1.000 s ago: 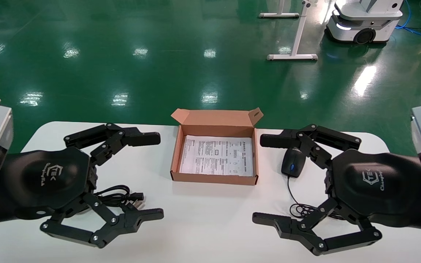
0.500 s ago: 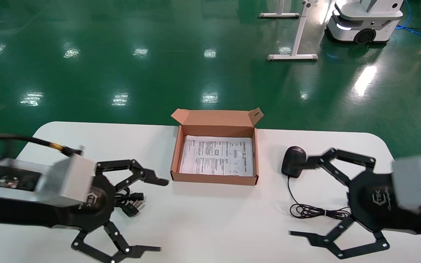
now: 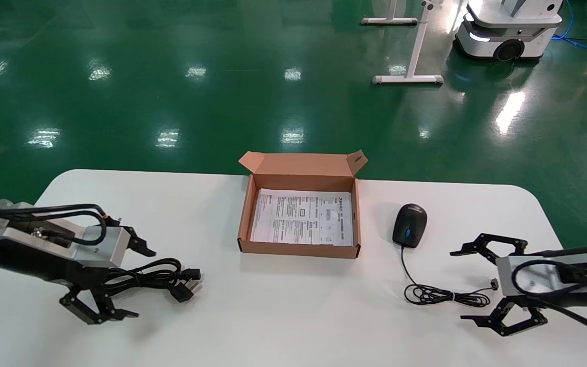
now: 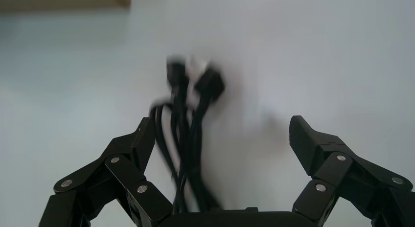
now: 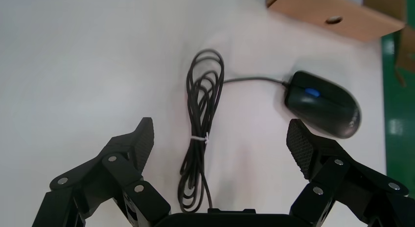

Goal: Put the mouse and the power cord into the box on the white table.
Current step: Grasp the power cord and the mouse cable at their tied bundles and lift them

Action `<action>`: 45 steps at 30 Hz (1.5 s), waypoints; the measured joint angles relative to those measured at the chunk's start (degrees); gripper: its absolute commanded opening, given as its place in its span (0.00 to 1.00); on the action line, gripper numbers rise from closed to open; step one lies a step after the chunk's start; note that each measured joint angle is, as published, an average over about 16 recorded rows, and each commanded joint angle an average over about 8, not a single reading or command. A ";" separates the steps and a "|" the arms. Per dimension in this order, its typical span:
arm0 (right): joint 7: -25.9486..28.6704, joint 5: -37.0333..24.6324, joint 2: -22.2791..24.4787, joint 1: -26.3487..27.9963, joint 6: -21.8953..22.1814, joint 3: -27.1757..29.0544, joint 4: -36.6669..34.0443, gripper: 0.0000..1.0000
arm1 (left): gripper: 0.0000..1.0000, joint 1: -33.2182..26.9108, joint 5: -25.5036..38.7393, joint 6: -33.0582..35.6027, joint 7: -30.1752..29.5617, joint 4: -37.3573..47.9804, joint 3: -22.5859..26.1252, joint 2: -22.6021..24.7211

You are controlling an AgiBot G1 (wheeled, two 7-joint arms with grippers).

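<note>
- Where you look down from the head camera, the white table (image 3: 293, 316) fills the lower half of your view, and the box, mouse and power cord rest on it.
- Your box (image 3: 245, 216) sits at the middle of the far edge, flap lid standing open at the back, with only the white printed sheet (image 3: 301, 216) lining its bottom.
- Your left gripper (image 3: 115, 283) is low over the table's left side with its fingers (image 4: 137, 144) spread wide; the power cord (image 3: 158, 275) runs up between them, and from the wrist camera it is smeared, so you cannot say whether either pad touches it.
- Your right gripper (image 3: 484, 283) is low over the right side, its fingers (image 5: 306, 144) likewise spread wide and gripping nothing; the bundled thin wire (image 5: 200, 134) lies between them on the table.
- The power cord's looped bundle lies left of the box and well apart from it, plugs pointing toward the box.
- The mouse (image 3: 409, 225) rests just right of the box, outside it, scroll wheel up, beyond the right fingertips and apart from them.
</note>
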 measured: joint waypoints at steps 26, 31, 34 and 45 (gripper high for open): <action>-13.17 -7.60 -12.38 9.58 2.85 -4.25 -29.65 0.00 | 0.00 -4.50 6.17 -3.91 19.99 35.48 5.11 13.08; -13.24 -7.61 -12.47 9.71 2.87 -4.25 -30.01 0.00 | 0.00 -4.47 6.31 -3.91 20.11 35.77 5.21 13.15; -13.20 -7.53 -12.38 9.63 2.84 -4.22 -29.69 0.00 | 0.00 -4.45 6.21 -3.89 20.00 35.46 5.12 13.07; -13.09 -7.38 -12.12 9.34 2.78 -4.17 -28.83 0.00 | 0.00 -4.41 5.88 -3.84 19.71 34.69 4.88 12.84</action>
